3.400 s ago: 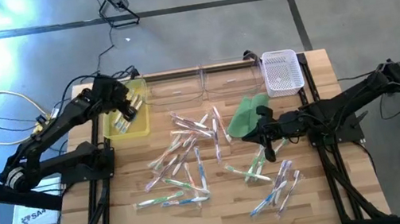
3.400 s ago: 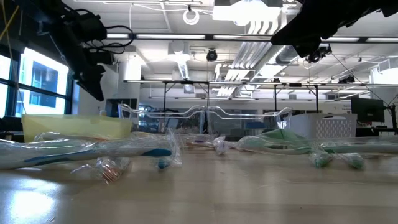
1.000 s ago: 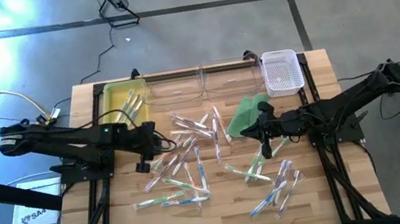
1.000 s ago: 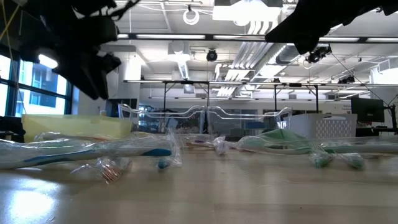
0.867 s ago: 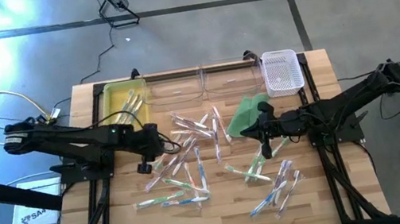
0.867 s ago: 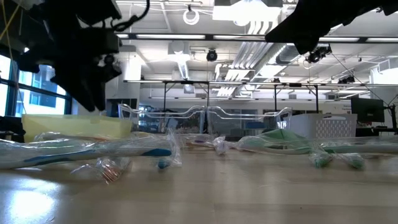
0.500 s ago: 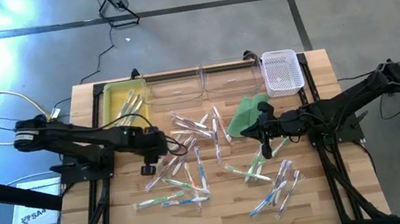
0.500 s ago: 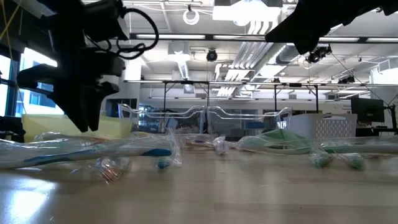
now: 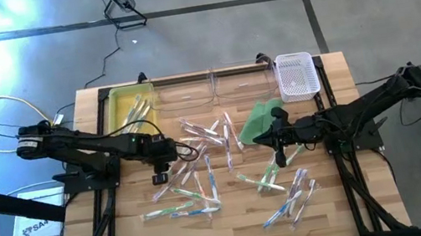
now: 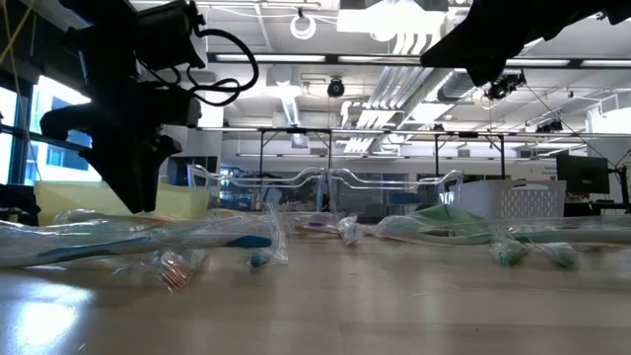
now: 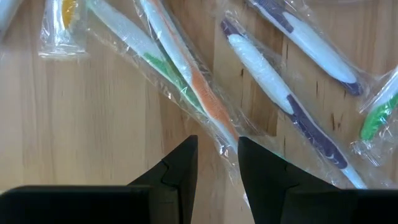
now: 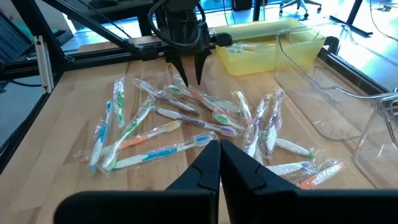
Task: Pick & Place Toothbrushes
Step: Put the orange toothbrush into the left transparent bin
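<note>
The orange-and-green toothbrush is lying on the table, its long axis running slantwise across the gap ahead. I'm hovering the left gripper right over it, jaws apart; the right gripper is waiting shut, well apart.

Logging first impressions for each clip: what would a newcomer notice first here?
The scatter of wrapped toothbrushes across the middle of the wooden table. Next, the left gripper, fingers parted, poised just over the pile's left side, straddling an orange-handled toothbrush. At the back left, a yellow bin already holds a few.
</note>
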Motion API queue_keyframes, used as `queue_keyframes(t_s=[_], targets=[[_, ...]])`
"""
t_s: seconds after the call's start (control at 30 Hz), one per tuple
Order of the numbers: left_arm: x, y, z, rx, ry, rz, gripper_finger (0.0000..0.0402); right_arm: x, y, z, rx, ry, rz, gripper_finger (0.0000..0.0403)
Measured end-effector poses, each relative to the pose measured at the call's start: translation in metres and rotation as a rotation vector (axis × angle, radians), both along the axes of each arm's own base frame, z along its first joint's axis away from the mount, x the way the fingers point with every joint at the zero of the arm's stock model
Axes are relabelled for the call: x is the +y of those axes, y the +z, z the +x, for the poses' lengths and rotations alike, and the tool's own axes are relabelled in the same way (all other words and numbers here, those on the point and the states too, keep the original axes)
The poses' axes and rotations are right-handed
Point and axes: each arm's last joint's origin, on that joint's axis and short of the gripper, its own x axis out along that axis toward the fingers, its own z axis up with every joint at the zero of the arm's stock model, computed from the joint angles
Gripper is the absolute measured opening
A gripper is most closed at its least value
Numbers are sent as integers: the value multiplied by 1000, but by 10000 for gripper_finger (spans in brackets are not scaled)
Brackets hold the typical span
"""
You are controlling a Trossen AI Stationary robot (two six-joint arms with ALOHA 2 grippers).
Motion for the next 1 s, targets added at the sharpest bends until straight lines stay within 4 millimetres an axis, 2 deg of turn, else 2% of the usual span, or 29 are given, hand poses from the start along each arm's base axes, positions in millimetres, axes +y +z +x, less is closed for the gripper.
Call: queue_keyframes(t_s=[0.13,0.4,0.8,0.9,1.0], targets=[[1,0,0,-3,6,7,111,0,0,0,0,0,0,3],[20,5,10,-122,99,-35,111,0,0,0,0,0,0,3],[22,-5,14,-74,78,-45,112,0,0,0,-2,-3,-1,3],[22,-10,14,-51,75,-45,125,0,1,0,-5,-3,0,3],[22,-13,15,-39,62,-40,158,0,1,0,-6,-3,2,3]])
